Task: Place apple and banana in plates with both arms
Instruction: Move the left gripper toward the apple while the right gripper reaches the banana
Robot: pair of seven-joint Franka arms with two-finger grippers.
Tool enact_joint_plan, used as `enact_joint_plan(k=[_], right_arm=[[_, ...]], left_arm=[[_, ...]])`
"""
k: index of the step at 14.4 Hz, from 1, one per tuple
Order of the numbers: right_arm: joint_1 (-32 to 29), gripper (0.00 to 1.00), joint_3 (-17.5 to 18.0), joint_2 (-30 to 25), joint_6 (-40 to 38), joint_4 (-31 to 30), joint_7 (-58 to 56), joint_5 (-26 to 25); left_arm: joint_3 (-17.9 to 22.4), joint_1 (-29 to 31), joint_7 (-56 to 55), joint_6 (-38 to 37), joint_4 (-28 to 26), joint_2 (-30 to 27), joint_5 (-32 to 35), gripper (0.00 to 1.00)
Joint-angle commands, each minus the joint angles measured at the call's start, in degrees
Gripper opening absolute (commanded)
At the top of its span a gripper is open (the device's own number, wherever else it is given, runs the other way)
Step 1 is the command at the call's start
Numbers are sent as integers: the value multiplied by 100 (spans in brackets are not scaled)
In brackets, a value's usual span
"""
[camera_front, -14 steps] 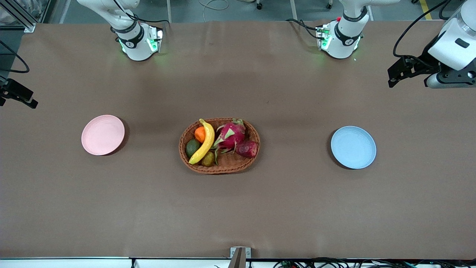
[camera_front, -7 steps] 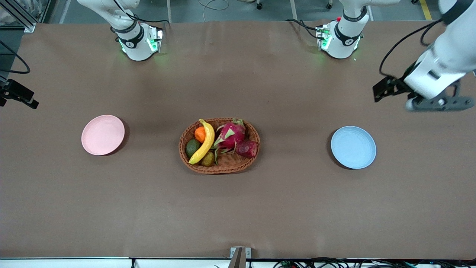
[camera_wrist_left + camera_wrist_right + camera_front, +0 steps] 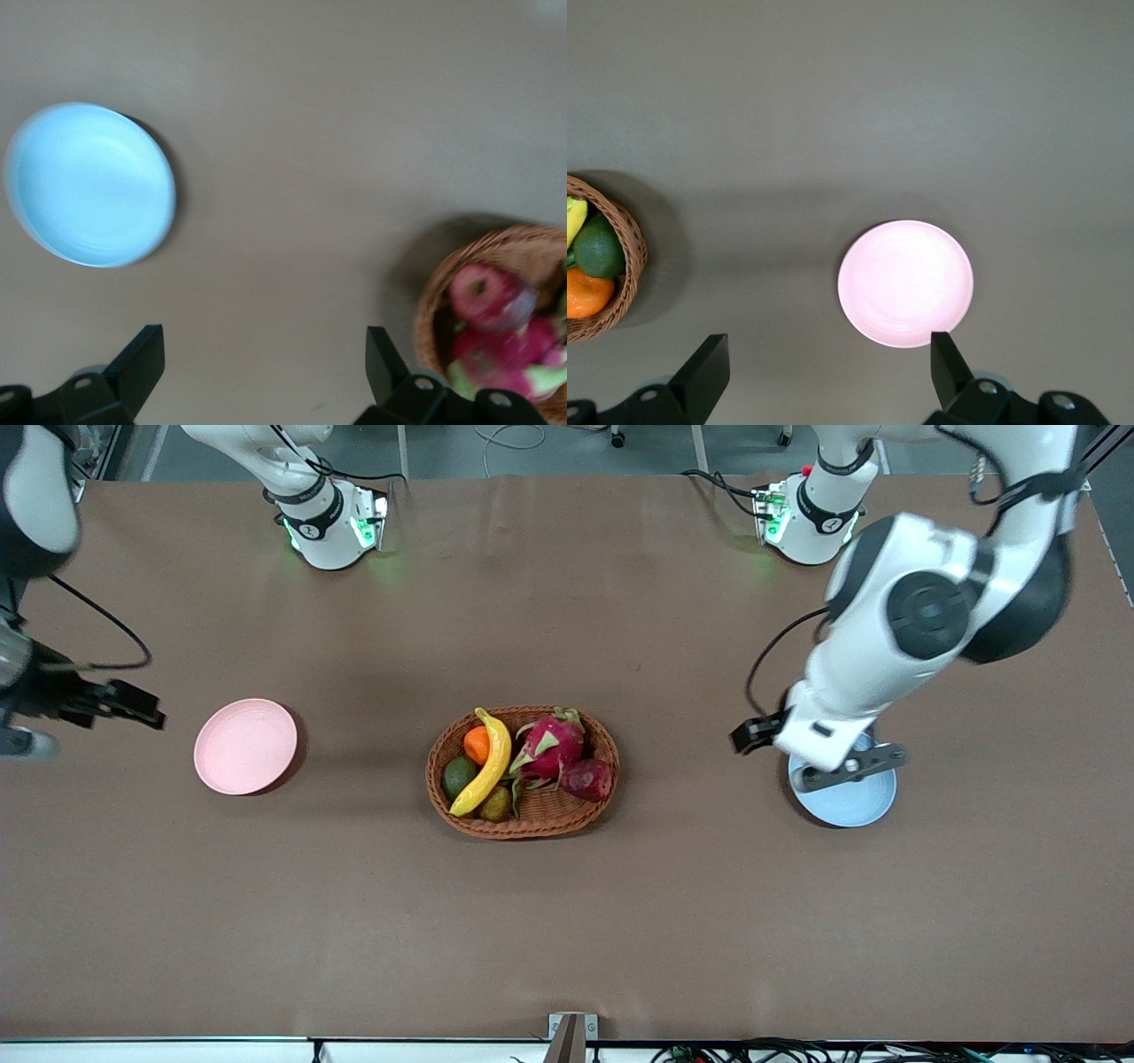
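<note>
Both fruits sit in your basket: apple at the left-arm end, banana across the right-arm side. Left end effector, fingers apart, hangs over bare worktop between the blue plate and the basket. Right end effector, fingers apart, hangs over bare worktop beside the pink plate.

I see the white jointed left arm reaching from its base down over the table, elbow raised, wrist pointing downward. Its black two-finger left gripper hangs in the air with fingers spread wide, nothing between them. The white jointed right arm extends along the table's edge at its own end. Its black two-finger right gripper also hangs in the air, fingers wide apart and empty.
</note>
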Motion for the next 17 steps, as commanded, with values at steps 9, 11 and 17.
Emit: enact_joint_plan(k=[9, 11, 17], right_arm=[[766, 100, -9, 841, 194, 206, 790, 17], [1178, 100, -9, 1078, 325, 250, 1670, 35], [2102, 100, -9, 1799, 1432, 259, 3648, 52]], left_arm=[[18, -1185, -3983, 2418, 607, 1870, -38, 100], [18, -1299, -4282, 2761, 607, 2055, -38, 100], [27, -1449, -4512, 3000, 590, 2293, -38, 100]])
